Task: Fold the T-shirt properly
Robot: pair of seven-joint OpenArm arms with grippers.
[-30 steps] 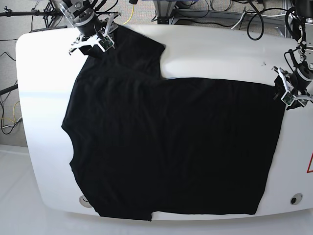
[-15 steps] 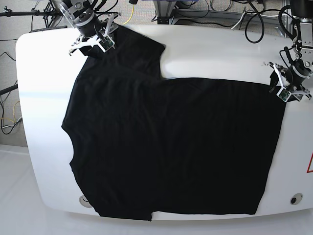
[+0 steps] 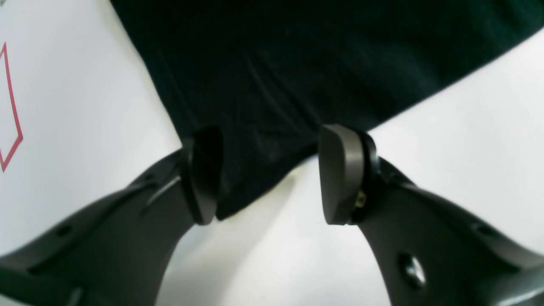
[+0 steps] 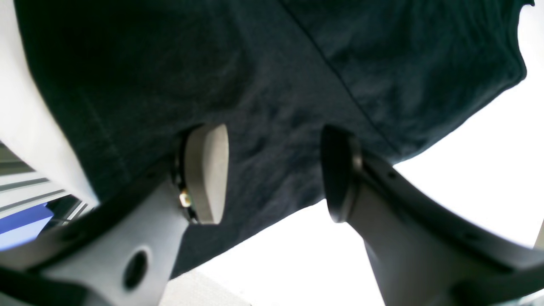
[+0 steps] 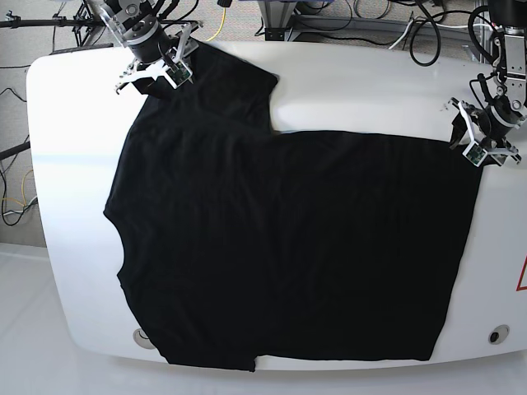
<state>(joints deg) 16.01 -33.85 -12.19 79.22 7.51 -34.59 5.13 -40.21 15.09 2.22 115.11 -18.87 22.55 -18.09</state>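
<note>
The black T-shirt (image 5: 288, 247) lies spread flat over the white table (image 5: 370, 90), neckline toward the left edge, one sleeve (image 5: 235, 82) reaching toward the far side. My left gripper (image 5: 468, 136) hovers at the shirt's far right corner. In the left wrist view it (image 3: 272, 174) is open, its pads straddling that corner of the T-shirt (image 3: 263, 106). My right gripper (image 5: 158, 70) sits at the far left over the sleeve. In the right wrist view it (image 4: 272, 172) is open, with the dark fabric (image 4: 272, 106) lying under and between the fingers.
Cables (image 5: 370, 25) and frame parts run behind the table's far edge. A red marking (image 5: 522, 276) lies at the table's right edge, also shown as a red outline (image 3: 10, 106). Small round fittings (image 5: 498, 335) sit near the front edge.
My left gripper has moved slightly left and toward the far side of the table, lowering a little at the shirt's far right corner. The right gripper has stayed at the sleeve.
</note>
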